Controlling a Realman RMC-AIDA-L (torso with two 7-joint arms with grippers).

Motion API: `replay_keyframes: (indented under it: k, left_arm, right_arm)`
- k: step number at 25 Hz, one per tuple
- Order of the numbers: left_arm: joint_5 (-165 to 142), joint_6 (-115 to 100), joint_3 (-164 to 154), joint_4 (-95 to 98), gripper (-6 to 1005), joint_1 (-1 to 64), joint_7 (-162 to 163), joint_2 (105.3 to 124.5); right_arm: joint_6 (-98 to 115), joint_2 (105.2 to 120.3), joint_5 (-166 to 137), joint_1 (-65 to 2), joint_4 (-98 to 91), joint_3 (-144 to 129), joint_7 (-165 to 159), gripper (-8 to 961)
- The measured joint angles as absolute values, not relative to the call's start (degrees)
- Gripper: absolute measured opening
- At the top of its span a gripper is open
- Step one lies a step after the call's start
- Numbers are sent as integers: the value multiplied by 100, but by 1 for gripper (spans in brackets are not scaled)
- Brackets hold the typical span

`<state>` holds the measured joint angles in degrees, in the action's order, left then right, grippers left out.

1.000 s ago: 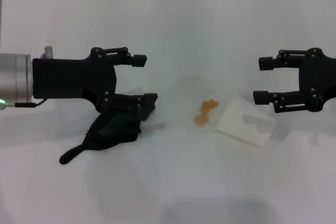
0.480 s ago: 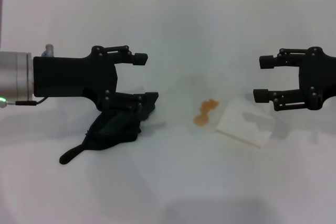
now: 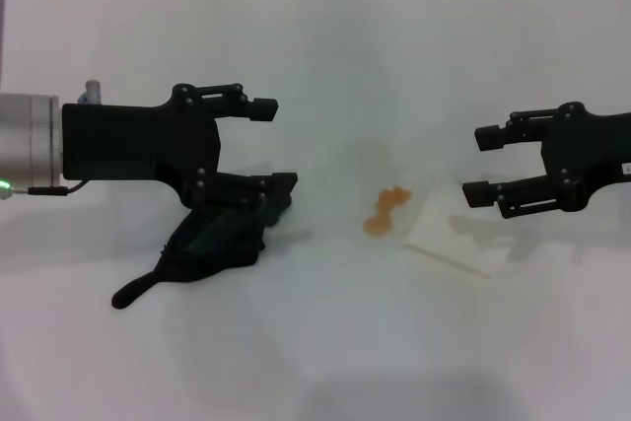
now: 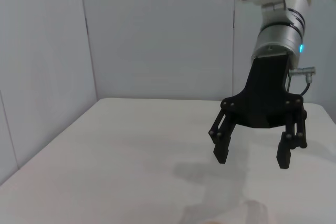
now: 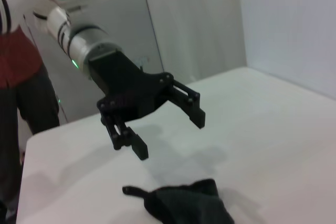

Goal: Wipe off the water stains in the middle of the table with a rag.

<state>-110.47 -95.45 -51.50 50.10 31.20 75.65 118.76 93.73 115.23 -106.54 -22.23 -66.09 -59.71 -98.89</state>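
Since the earlier frame the right gripper point(image 3: 478, 165) is shifted toward centre and tilted, jaws spread, nothing held. No change is seen at the left gripper point(image 3: 270, 145), hovering over the rag point(image 3: 212, 244) with jaws wide, empty. Rag is left lying on the table point(image 3: 325, 342), well apart from the water stains point(image 3: 385, 211), which are seen untouched just beside a pale sheet point(image 3: 454, 239). Task is judged barely started: grasp and wipe not yet done.
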Motion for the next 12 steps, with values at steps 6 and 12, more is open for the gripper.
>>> replay_keyframes:
  k: [6,12]
  left_arm:
    - [-11055,-9545,-5159,5010,848,3117,7573,11858]
    - [-11114,-9545,-5160,5010,848,3112,7567,11856]
  right_arm:
    - [9098,11522,-11280,-2252,-7270,-6432,-10717,771]
    - [8941,11523,-11837,-2424,-7456,-6656,-11362,771]
